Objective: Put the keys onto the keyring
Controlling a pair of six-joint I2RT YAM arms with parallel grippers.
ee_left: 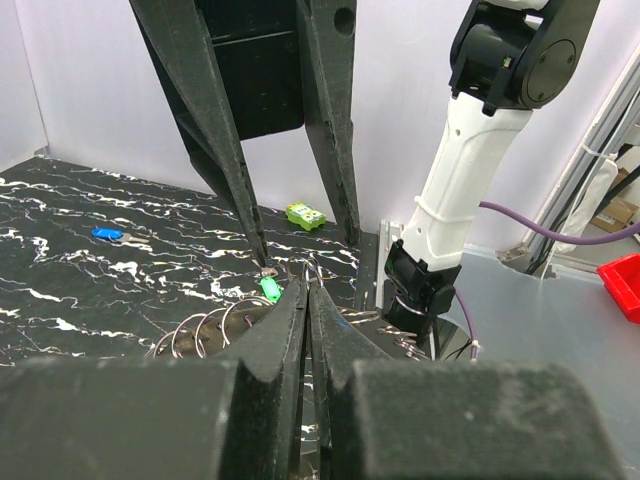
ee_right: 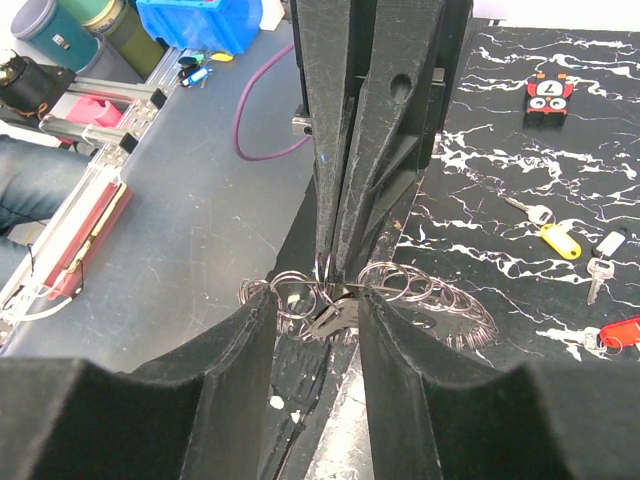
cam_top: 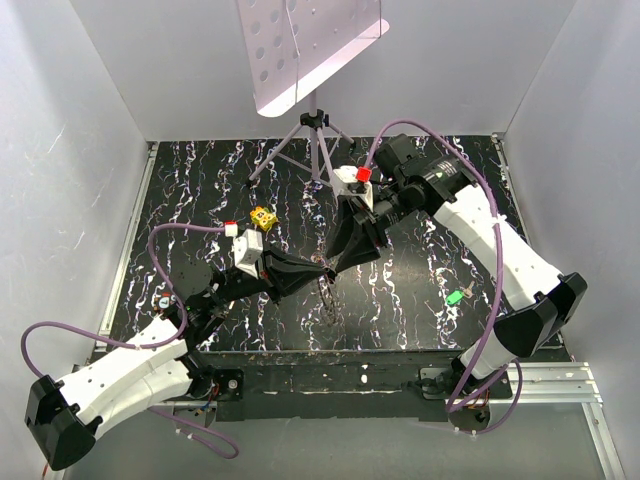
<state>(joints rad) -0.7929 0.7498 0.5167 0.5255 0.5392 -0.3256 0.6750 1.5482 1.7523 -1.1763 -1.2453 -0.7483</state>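
Note:
The keyring [ee_right: 440, 300] is a ring of many small wire loops, also seen as loops [ee_left: 200, 330] in the left wrist view. My left gripper [ee_left: 308, 292] is shut on one loop at mid-table [cam_top: 322, 272]. My right gripper [ee_right: 318, 312] is open and straddles the same spot [cam_top: 332, 264]. A silver key blade [ee_right: 335, 318] hangs among the loops between its fingers, touching neither. Loose keys lie on the marbled table: green [cam_top: 455, 297], blue [ee_left: 105, 233], yellow [ee_right: 555, 238], red [ee_right: 620, 333] and a pale one [ee_right: 603, 250].
A tripod [cam_top: 315, 130] with a white perforated plate [cam_top: 300, 50] stands at the back centre. A yellow spotted block [cam_top: 263, 217] lies behind the left arm. A red and black block [ee_right: 548, 95] sits further off. White walls enclose the table on three sides.

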